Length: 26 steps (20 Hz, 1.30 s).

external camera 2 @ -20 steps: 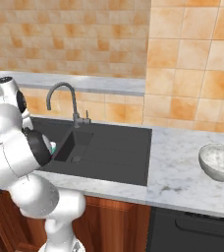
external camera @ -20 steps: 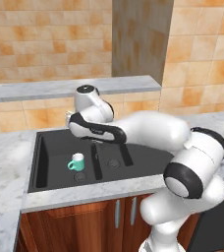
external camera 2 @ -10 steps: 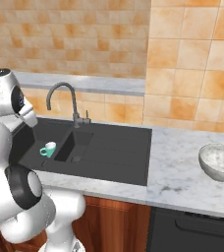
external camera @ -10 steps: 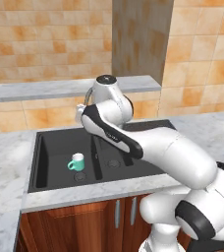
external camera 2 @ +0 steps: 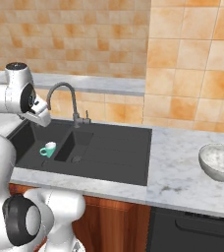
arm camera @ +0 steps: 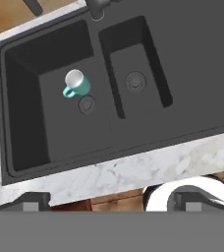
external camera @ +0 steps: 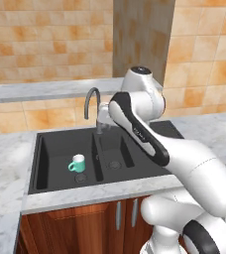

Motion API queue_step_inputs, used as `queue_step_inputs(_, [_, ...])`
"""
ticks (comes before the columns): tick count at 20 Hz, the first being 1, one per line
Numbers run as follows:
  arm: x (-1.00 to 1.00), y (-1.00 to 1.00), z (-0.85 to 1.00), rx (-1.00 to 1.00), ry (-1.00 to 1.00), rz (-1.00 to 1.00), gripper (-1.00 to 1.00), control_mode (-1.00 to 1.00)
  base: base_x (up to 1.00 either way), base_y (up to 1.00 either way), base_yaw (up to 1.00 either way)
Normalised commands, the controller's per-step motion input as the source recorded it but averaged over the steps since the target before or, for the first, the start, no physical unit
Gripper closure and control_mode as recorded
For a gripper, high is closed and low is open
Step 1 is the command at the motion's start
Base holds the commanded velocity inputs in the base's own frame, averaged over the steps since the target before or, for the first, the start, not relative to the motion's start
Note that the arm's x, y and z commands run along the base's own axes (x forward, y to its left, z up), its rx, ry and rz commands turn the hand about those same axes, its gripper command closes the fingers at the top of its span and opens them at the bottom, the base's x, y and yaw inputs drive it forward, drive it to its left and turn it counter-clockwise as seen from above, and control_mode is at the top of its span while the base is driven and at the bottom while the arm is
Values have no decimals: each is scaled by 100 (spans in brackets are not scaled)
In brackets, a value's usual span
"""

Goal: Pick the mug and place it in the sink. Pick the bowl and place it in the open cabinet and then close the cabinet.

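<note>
The teal mug (external camera: pixel 77 162) stands upright in the larger basin of the black sink (external camera 2: pixel 109 170), below the gripper (arm camera: pixel 109 203), whose fingers are spread apart and empty. The speckled grey bowl (external camera 2: pixel 222 162) sits on the counter (external camera 2: pixel 180 173), well apart from the gripper on the sink's far side; reaching it likely requires a wide swing.
</note>
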Motion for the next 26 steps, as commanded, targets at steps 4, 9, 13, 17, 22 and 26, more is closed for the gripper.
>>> queue_step_inputs(4, [-56,-38,-2,-2,4,26,-100,-100,0,0,0])
queue_step_inputs(9, [-26,-38,-15,-11,0,23,-100,-100,0,0,0])
queue_step_inputs(13, [-11,-45,14,-18,-2,19,-100,-100,0,0,0])
queue_step_inputs(17, [-13,-54,21,-15,-2,9,-100,-100,0,0,0])
queue_step_inputs(22, [-19,-68,18,-2,0,4,-100,-100,0,0,0])
queue_step_inputs(26, [-26,-75,2,0,0,1,-100,-100,0,0,0])
